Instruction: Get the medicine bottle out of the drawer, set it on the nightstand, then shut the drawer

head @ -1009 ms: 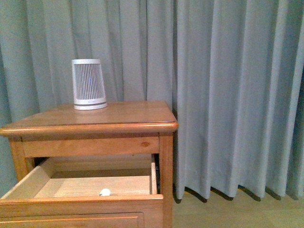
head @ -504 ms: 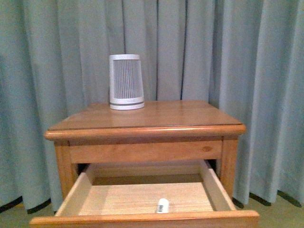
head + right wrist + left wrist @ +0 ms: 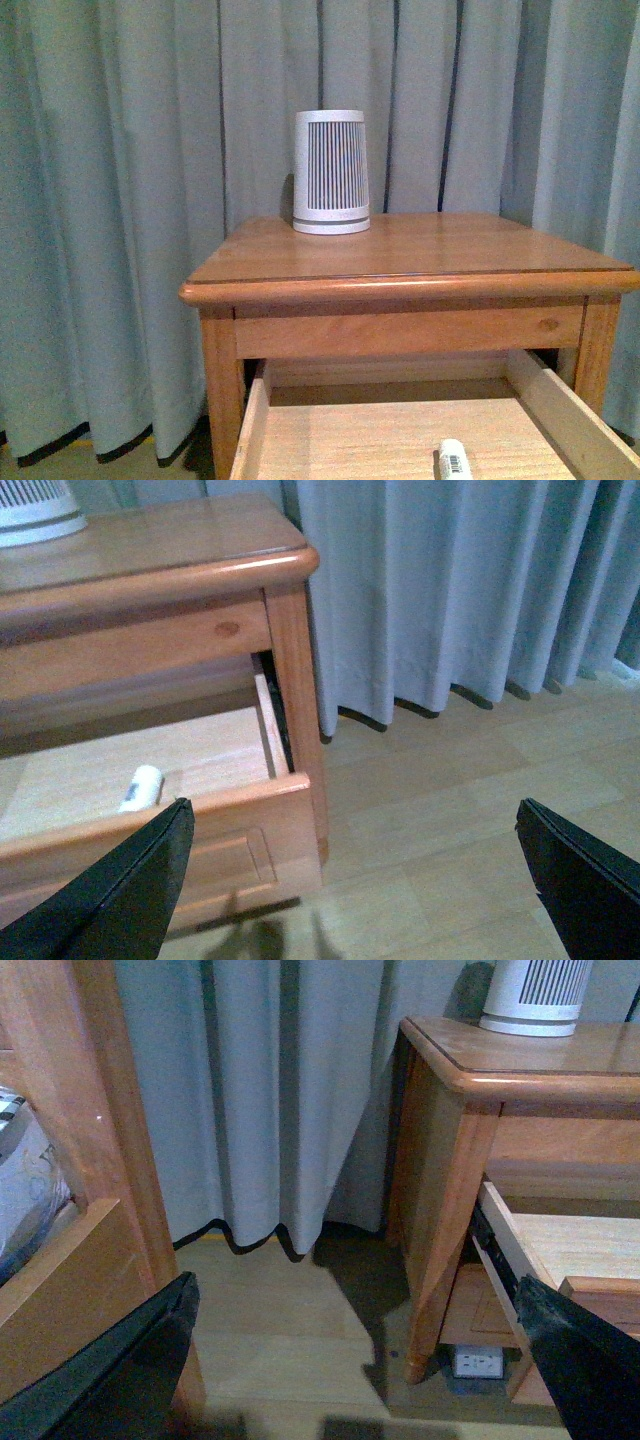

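One medicine bottle (image 3: 453, 460) lies at 6 o'clock in the open drawer (image 3: 572, 420), one ribbed cone (image 3: 331, 172) atop the nightstand (image 3: 420, 287); left jaws, right jaws released.

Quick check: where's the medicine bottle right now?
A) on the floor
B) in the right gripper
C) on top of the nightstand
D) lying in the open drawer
D: the medicine bottle lies on its side on the pale bottom of the open drawer.
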Robot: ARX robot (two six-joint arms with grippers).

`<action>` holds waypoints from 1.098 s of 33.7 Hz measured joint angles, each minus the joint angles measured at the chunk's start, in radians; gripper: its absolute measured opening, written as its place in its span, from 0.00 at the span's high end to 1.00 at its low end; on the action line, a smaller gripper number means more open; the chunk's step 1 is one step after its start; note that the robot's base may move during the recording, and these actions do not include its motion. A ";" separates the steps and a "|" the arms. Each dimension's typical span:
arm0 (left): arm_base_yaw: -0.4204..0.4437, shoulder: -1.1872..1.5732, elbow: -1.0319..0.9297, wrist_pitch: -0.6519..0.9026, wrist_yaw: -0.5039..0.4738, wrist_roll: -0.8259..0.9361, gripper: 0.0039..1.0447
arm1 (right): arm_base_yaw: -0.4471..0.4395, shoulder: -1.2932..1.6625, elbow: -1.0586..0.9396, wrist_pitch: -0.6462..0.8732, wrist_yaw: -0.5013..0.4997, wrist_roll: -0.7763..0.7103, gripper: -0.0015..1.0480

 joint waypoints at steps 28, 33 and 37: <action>0.000 0.000 0.000 0.000 0.000 0.000 0.06 | 0.067 1.390 0.921 -0.010 -0.171 0.051 0.07; 0.000 0.000 0.000 0.000 0.000 0.000 0.06 | 0.103 1.523 1.009 -0.016 -0.170 0.016 0.07; 0.000 0.000 0.000 0.000 0.000 0.000 0.06 | 0.121 1.593 1.061 -0.015 -0.156 -0.038 0.07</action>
